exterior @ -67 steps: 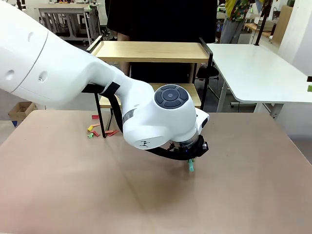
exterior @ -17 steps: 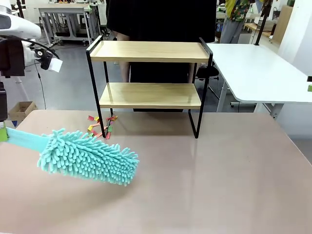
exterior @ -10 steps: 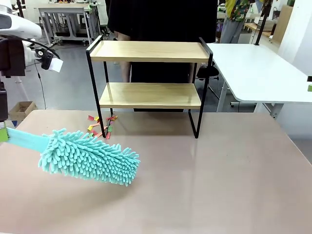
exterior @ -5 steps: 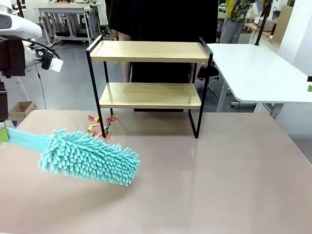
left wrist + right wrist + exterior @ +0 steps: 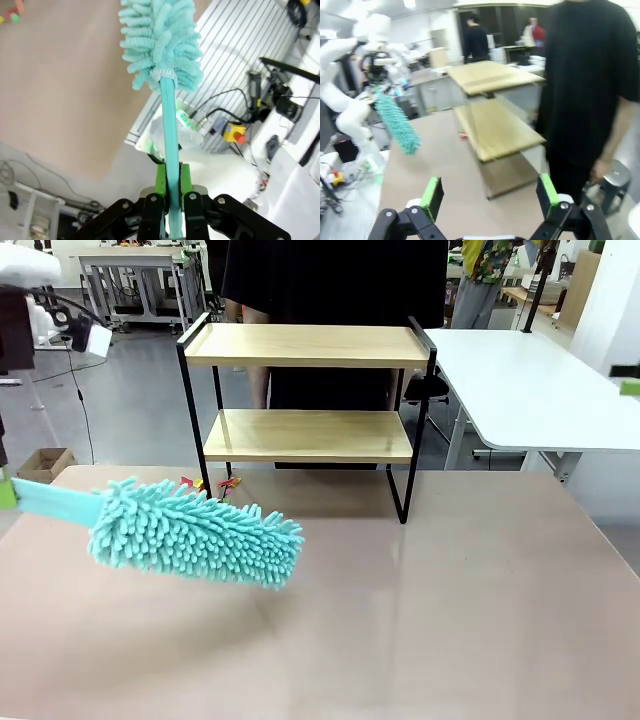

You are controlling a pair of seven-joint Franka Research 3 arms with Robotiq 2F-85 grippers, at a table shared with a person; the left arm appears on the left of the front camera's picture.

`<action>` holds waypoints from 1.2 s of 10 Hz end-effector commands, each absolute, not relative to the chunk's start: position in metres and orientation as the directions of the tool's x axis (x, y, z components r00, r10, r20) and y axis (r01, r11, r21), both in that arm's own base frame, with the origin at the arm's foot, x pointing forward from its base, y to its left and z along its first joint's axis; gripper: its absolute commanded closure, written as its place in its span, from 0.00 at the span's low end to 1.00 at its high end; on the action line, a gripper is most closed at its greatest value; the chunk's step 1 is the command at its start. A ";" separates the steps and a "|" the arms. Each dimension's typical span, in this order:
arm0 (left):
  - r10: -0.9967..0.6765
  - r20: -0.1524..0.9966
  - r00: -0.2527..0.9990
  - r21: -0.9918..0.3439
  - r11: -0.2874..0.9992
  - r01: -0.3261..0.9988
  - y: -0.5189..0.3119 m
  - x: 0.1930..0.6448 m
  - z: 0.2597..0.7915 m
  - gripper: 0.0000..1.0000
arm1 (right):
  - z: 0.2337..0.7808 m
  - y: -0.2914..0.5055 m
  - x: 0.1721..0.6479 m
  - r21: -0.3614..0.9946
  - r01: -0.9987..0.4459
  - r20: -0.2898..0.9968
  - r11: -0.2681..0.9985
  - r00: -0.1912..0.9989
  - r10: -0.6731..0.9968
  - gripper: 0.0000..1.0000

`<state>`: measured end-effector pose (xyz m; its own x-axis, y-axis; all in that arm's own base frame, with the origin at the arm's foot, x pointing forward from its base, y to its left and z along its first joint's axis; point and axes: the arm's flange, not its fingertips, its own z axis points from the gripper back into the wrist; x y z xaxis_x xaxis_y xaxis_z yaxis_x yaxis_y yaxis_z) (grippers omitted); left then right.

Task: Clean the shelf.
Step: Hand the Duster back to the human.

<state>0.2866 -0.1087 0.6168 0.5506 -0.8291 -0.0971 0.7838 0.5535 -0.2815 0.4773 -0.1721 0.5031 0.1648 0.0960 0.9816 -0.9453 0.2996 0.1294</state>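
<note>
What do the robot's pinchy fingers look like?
Both grippers are black with bright green pads. The left gripper has two narrow green pads close together on black jointed fingers. The right gripper has green pads set wide apart on black fingers with silver bolts. The left arm behind is smooth, rounded and white.

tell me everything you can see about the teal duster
The duster has a fluffy teal head of thick noodle-like strands, soft like microfibre, on a flat, slim teal handle that looks like plastic. The left gripper is shut on the handle, its green pads pressing both sides. The head hangs in the air over the left part of the brown table, lying nearly level with its tip tilted slightly down, pointing toward the middle. It sits in front of the shelf without touching it.
</note>
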 end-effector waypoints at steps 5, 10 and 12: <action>-0.909 0.181 0.375 -0.299 0.313 0.902 -0.140 0.307 0.578 0.87 | 0.523 0.005 0.398 0.277 -0.960 0.949 -0.042 0.267 0.169 0.00; -0.913 0.150 0.379 -0.293 0.325 0.899 -0.145 0.311 0.577 0.87 | 0.518 0.006 0.402 0.290 -0.954 0.948 -0.074 0.276 0.156 0.00; -0.930 0.192 0.314 -0.259 0.261 0.930 -0.165 0.332 0.568 0.87 | 0.514 0.039 0.378 0.227 -0.954 0.962 -0.197 0.188 0.199 0.00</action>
